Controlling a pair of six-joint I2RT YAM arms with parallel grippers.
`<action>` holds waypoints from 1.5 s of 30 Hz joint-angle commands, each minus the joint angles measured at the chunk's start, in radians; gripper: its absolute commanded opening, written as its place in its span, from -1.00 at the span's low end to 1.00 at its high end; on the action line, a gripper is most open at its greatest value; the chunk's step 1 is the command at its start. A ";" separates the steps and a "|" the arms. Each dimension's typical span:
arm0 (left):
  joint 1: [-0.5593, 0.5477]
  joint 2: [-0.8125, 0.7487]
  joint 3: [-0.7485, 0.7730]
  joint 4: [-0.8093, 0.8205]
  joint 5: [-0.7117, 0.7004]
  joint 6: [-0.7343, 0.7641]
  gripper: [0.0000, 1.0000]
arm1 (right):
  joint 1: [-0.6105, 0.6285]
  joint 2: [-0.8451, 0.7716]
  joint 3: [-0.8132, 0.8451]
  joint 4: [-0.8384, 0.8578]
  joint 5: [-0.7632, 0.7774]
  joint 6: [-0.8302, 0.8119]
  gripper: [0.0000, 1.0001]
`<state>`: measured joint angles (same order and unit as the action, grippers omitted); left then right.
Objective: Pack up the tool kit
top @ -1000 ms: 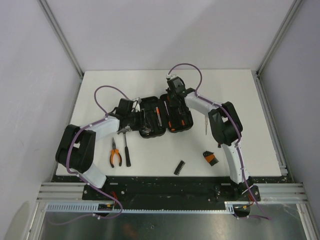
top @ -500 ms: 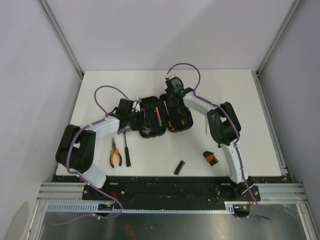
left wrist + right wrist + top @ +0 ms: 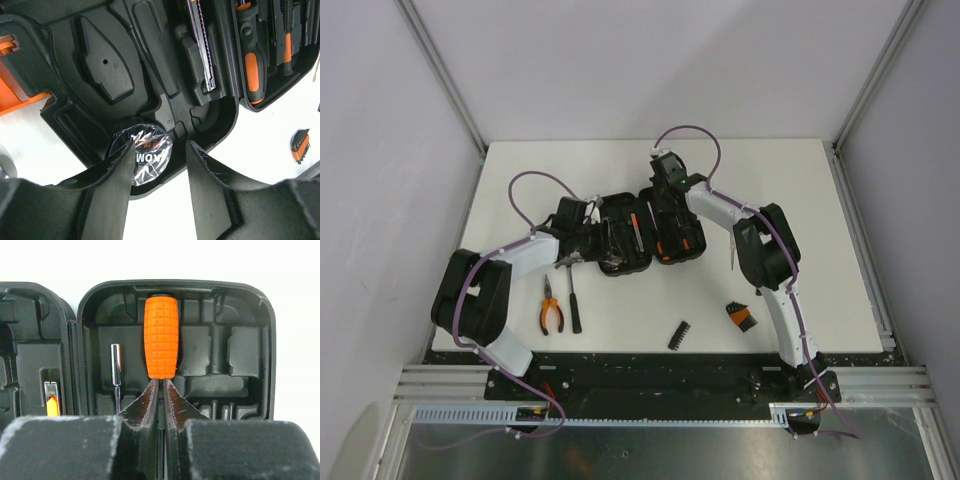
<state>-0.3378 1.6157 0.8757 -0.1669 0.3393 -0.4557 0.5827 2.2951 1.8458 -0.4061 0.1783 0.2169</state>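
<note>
The black tool kit case (image 3: pixel 650 232) lies open in the middle of the table. My left gripper (image 3: pixel 160 145) is open and empty, hovering over the near corner of the left half, above a cellophane-wrapped tape roll (image 3: pixel 147 156) in its round slot. A utility knife (image 3: pixel 202 50) and orange-black screwdrivers (image 3: pixel 252 55) sit in slots there. My right gripper (image 3: pixel 161 382) is over the right half (image 3: pixel 250 315), jaws nearly closed on the thin shaft of an orange-handled driver (image 3: pixel 161 337) that lies in its slot.
Loose on the table are orange pliers (image 3: pixel 550 312), a hammer (image 3: pixel 573 298), a black bit strip (image 3: pixel 679 334), an orange-black bit holder (image 3: pixel 740 316) and a thin tool (image 3: pixel 732 255). A chrome extension bar (image 3: pixel 116 365) sits in the case. An orange latch (image 3: pixel 15 70) is at the case's left end.
My right gripper stayed almost in place over the case's right half. The left arm has not moved.
</note>
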 commanded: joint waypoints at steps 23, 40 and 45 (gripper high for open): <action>-0.013 -0.130 0.106 -0.059 -0.009 0.023 0.28 | 0.049 0.136 -0.102 -0.359 -0.090 0.136 -0.81; -0.030 0.296 0.650 -0.054 0.032 -0.098 0.06 | -0.033 -0.189 -0.228 0.087 -0.132 0.197 -0.46; -0.042 0.367 0.721 -0.050 0.034 -0.096 0.01 | -0.063 -0.276 -0.218 0.112 -0.113 0.191 -0.43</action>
<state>-0.3614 1.9636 1.5150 -0.2298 0.3481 -0.5411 0.5468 2.1269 1.5963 -0.2844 0.0483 0.4034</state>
